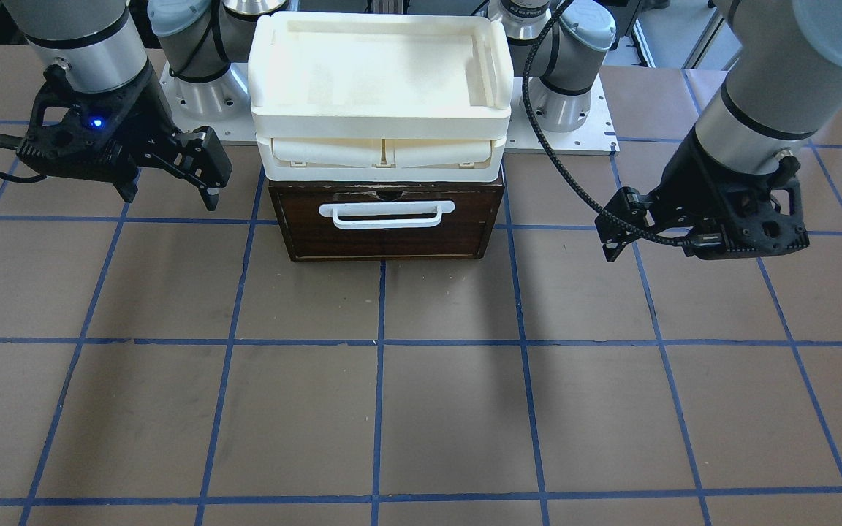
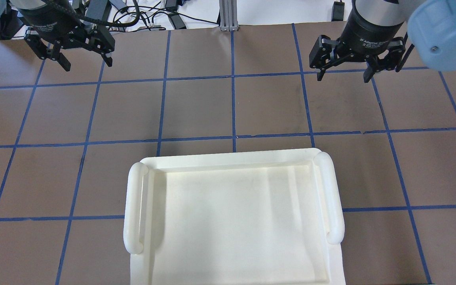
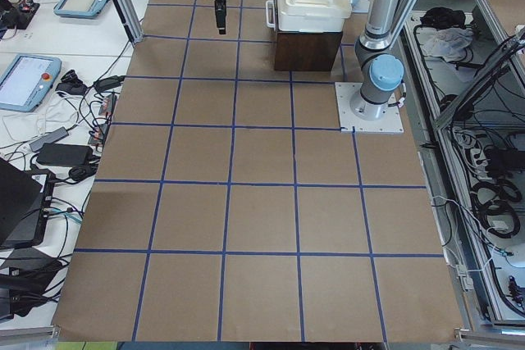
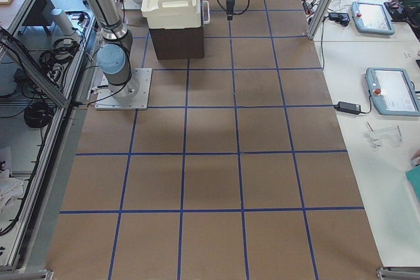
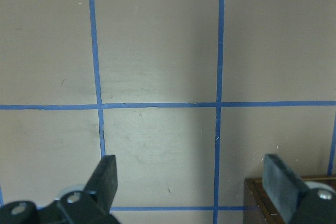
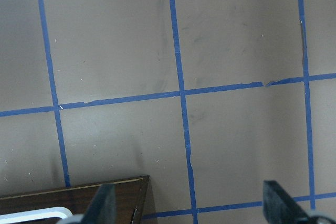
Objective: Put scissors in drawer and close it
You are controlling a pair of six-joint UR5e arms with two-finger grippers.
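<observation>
Drawer [image 1: 386, 232] — shut flush, white bar handle [image 1: 386, 213] outward, beneath cream tray unit [image 1: 381, 115]. Left gripper [image 2: 87, 64], right gripper [image 2: 342, 77] — both spread, empty, flanking it.

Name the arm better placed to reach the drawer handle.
Right, probably. The right gripper hangs nearer the handle, jaws open, and its wrist view catches the handle's end; the left gripper sits farther.

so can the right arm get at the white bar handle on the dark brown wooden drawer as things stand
Probably yes: nothing stands in front of the white bar handle, the drawer is shut, and the right gripper hangs open off to its side.
</observation>
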